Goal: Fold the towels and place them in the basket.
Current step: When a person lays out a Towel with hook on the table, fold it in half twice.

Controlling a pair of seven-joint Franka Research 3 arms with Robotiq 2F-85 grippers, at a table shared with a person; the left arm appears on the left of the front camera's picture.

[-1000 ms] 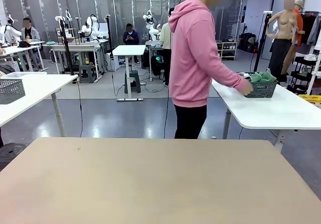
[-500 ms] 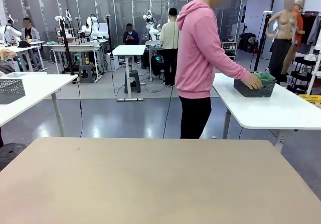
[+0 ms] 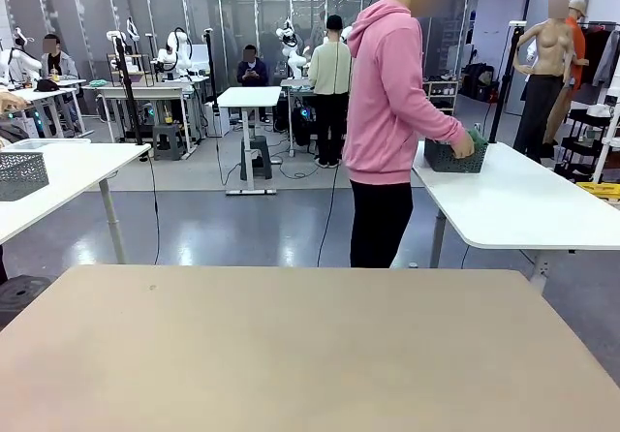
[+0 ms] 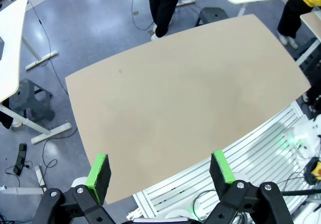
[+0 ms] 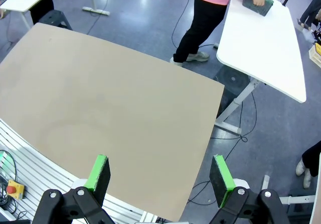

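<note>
Left hand (image 4: 159,170): jaws are standing spread wide, green pads (image 4: 99,170) well apart, nothing between them. It's hanging above the near edge of the tan desk (image 4: 175,98). Right hand (image 5: 159,173): same, spread wide, gripping nothing, looking down on that desk. Neither is touching anything.

Outward: the tan desk isn't carrying anything for the hands to work on. All the change is happening on the person's side. The person (image 3: 392,93) in the pink hoodie is standing past the far edge, at the white desk (image 3: 523,209) on the right, and is pulling the basket (image 3: 448,159) in. A second ago it was sitting farther right along the white desk, half a second ago closer. Now it's sitting at that desk's left end, right against the person, with the person's hand (image 3: 464,146) on its rim. The person is also straightening up out of the earlier reach.

Towels (image 3: 478,138): a bit of green is showing over the rim beside that hand. Can't tell how many there are, or whether any grey-blue ones are lying underneath.

My read: the basket is being fetched and is probably heading for our desk. Robot side isn't started: no towel is laid out, nothing is folded. Before any fold, towels need to be lying flat on the tan desk within reach, with the basket parked where both hands can get to it.
</note>
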